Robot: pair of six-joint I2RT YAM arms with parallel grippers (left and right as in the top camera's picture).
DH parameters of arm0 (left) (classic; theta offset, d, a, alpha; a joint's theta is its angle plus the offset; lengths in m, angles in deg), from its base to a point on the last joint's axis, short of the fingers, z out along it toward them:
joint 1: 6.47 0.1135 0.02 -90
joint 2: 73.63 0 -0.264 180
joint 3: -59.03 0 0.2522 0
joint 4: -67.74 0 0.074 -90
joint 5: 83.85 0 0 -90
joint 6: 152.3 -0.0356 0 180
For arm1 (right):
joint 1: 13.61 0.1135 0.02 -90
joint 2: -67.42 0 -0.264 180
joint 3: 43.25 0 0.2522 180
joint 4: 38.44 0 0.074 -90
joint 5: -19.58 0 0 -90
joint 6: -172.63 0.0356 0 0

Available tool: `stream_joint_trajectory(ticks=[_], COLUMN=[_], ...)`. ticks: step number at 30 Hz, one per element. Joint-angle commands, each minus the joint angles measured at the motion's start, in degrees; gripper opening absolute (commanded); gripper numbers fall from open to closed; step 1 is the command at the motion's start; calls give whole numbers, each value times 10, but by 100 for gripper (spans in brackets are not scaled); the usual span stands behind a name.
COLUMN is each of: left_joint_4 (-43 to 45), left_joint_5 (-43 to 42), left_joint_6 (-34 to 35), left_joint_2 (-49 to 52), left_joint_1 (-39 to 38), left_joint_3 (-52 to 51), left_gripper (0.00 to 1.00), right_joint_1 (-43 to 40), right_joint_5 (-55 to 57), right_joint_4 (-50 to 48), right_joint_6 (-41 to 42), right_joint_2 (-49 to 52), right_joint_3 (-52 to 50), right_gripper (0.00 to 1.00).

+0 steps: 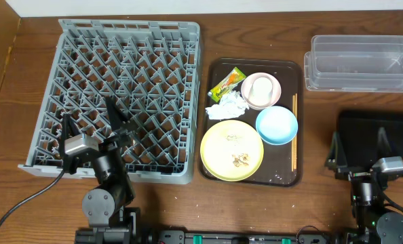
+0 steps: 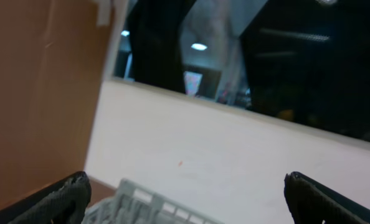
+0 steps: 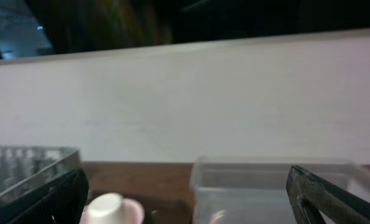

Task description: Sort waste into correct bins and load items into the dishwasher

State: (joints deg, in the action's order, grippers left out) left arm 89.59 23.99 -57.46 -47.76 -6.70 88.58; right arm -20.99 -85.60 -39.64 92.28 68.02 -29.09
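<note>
With arms folded low, left pincer (image 1: 93, 122) and right pincer (image 1: 359, 146) both gape wide.

This is a robotics lab staged as a dish station. The wooden tabletop (image 1: 256, 41) carries a grey dish rack (image 1: 120, 95) at 9 o'clock. The left arm (image 1: 106, 186) and right arm (image 1: 368, 200) are mounted at its 6 o'clock edge, and a black cable (image 1: 18, 203) trails beside them. The 2 wrist views show a plain white partition (image 2: 235, 155), with dark glass panes (image 2: 309, 62) above it and a reflected ceiling light (image 2: 199, 46).
</note>
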Motion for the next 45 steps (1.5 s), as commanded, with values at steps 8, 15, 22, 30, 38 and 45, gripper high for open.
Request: stream_joint_trajectory(ticks=[8, 15, 22, 30, 38, 45], left_joint_4=[-26, -66, -184, -184, -212, -298], left_joint_5=[133, 133, 133, 133, 133, 133], left_joint_6=[-3, -3, -2, -2, -2, -2], left_joint_2=[-1, -1, -1, -1, -1, -1], left_joint_1=[0, 0, 0, 0, 0, 0], left_joint_3=[12, 12, 12, 12, 12, 12], left_gripper=[100, 100, 100, 100, 100, 100], right_joint_1=[3, 3, 3, 27, 163, 237], right_joint_5=[10, 23, -179, -306, -307, -327], right_joint_4=[-245, -295, -71, 278, 366, 254], right_joint_6=[125, 155, 14, -78, -165, -97], right_joint_2=[-2, 71, 302, 582, 733, 800], right_joint_3=[-1, 97, 355, 681, 822, 822], right_gripper=[99, 99, 99, 99, 99, 99])
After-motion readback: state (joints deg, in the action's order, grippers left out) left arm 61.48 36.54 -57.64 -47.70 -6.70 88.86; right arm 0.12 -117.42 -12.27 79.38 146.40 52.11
